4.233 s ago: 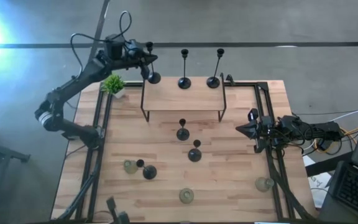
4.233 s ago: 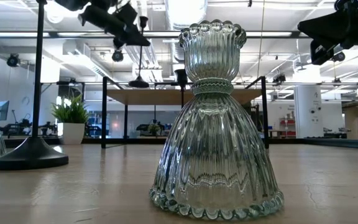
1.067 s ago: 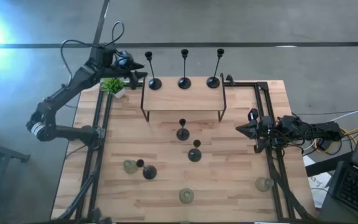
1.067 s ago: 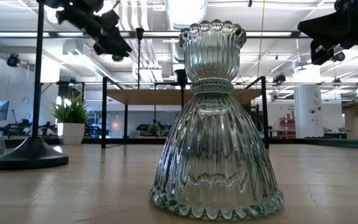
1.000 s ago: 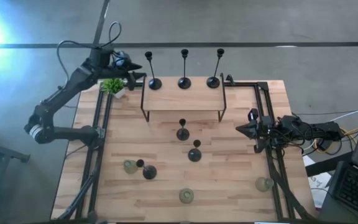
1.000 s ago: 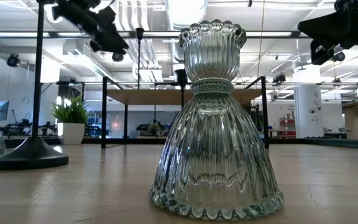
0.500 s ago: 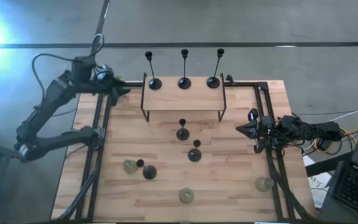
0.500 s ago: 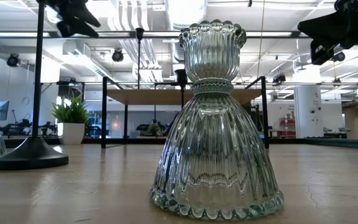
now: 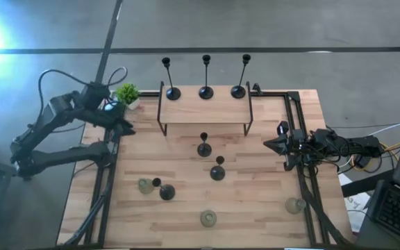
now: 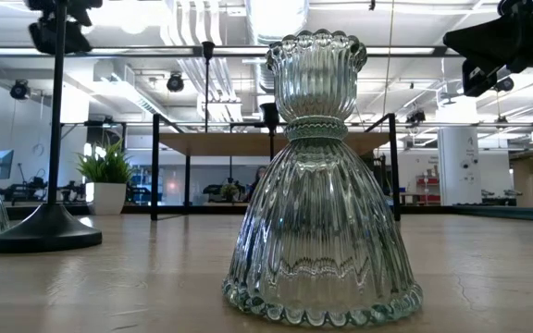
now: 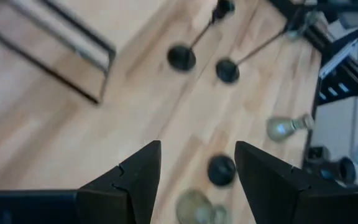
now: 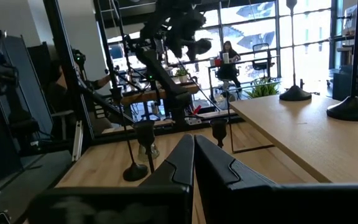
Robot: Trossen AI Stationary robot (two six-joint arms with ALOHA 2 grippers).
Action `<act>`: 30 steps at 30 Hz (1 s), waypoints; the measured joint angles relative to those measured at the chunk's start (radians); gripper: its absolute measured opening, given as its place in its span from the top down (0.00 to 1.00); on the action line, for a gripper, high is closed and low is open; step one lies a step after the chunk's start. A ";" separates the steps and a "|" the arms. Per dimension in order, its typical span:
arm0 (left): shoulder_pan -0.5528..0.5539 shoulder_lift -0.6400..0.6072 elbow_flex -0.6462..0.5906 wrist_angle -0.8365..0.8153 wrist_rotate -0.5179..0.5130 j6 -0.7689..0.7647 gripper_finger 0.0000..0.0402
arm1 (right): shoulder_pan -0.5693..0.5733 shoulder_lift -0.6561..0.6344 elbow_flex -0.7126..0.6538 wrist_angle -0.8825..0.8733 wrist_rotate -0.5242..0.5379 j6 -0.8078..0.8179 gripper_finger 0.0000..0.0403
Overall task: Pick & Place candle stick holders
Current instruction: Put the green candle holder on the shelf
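Three tall black candle stick holders point(image 9: 205, 91) stand by their round bases on a raised wooden shelf point(image 9: 204, 111) at the far side. Three shorter black ones point(image 9: 204, 148) point(image 9: 218, 171) point(image 9: 167, 192) stand on the table below it. Three small glass ones point(image 9: 145, 185) point(image 9: 208, 218) point(image 9: 296, 205) are along the near side. One glass holder point(image 10: 322, 185) fills the low view. My left gripper point(image 9: 124, 127) hangs open and empty point(image 11: 197, 146) above the table's left edge. My right gripper point(image 9: 273, 144) waits shut at the right edge.
A small green potted plant point(image 9: 126, 94) sits at the far left corner beside the shelf. Black metal rails point(image 9: 110, 173) run along the left and right edges. Bare wood lies between the shelf and the holders on the table.
My left gripper has drawn back from beside the leftmost holder on the shelf, going toward the table's left edge and nearer, and it has turned and tipped downward over the table. Its fingers have opened. That holder has been set down on the shelf; the others stand where they were.
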 joint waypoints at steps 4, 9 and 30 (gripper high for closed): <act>-0.075 -0.003 0.000 -0.094 -0.067 -0.078 0.48 | 0.000 0.000 0.000 0.000 0.000 0.001 0.98; -0.162 -0.011 -0.004 -0.167 -0.167 -0.190 0.48 | 0.000 0.000 0.000 0.000 0.000 -0.001 0.98; -0.669 -0.013 -0.385 0.236 -0.143 -0.678 0.48 | 0.000 0.000 0.000 0.000 0.000 -0.001 0.98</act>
